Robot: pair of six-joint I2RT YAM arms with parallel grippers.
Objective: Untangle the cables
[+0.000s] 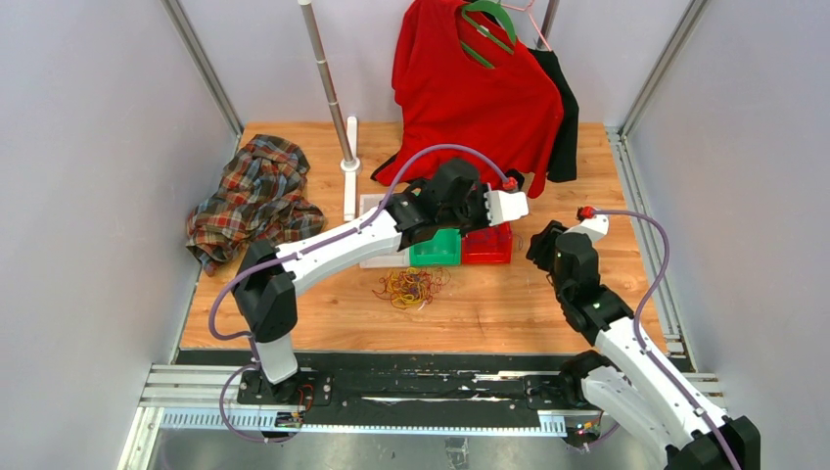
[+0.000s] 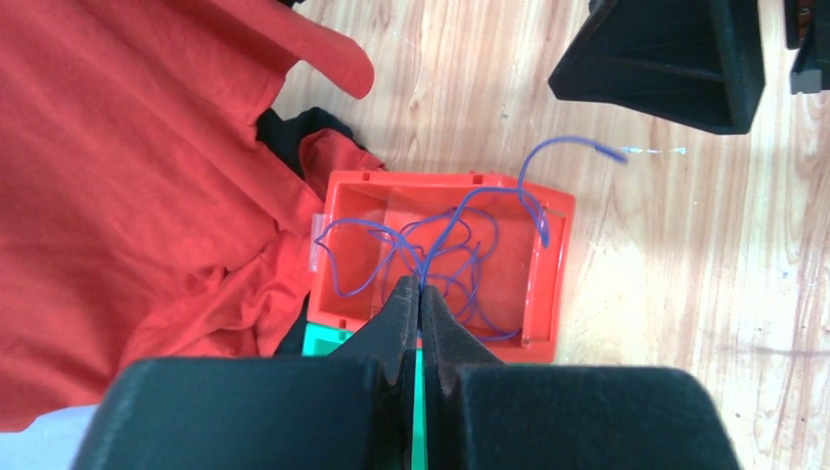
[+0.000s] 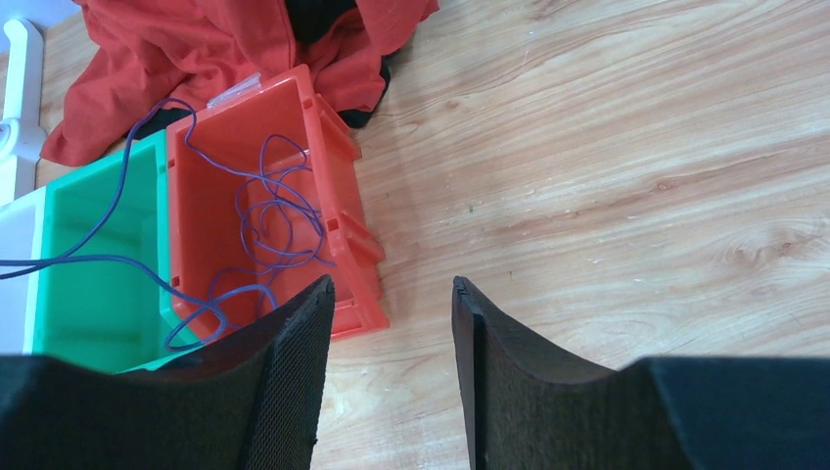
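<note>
The work surface is a light wooden tabletop [image 1: 548, 313] enclosed by plain grey walls. A red shirt on a green hanger [image 1: 470, 88] is at the upper centre of the top view, and a crumpled plaid shirt [image 1: 254, 196] lies at the left. Three open plastic bins stand side by side at mid-frame: a white bin [image 3: 12, 225], a green bin [image 1: 436, 250] and a red bin [image 2: 550, 294]. The left gripper [image 2: 419, 294] hangs directly over the red bin with its jaws closed together, pinching a thin purple cable [image 2: 460, 211]. The loops of that cable lie inside the red bin. One free end arches out past the bin's upper right corner in the left wrist view, over bare wood. The right gripper [image 3: 391, 284] has its jaws apart and holds nothing. It is over bare wood just beside the red bin, which lies to the left of its fingers in the right wrist view. A clump of thin red, yellow and orange cables [image 1: 411, 287] rests on the wood near the green bin, just below it in the top view, with no evident long axis. It lies to the lower left of both grippers. In my assessment the left gripper is the nearer but is occupied. Because it is right above the red bin, letting go there should drop the purple cable inside, though the overhanging end may stay outside.
</note>
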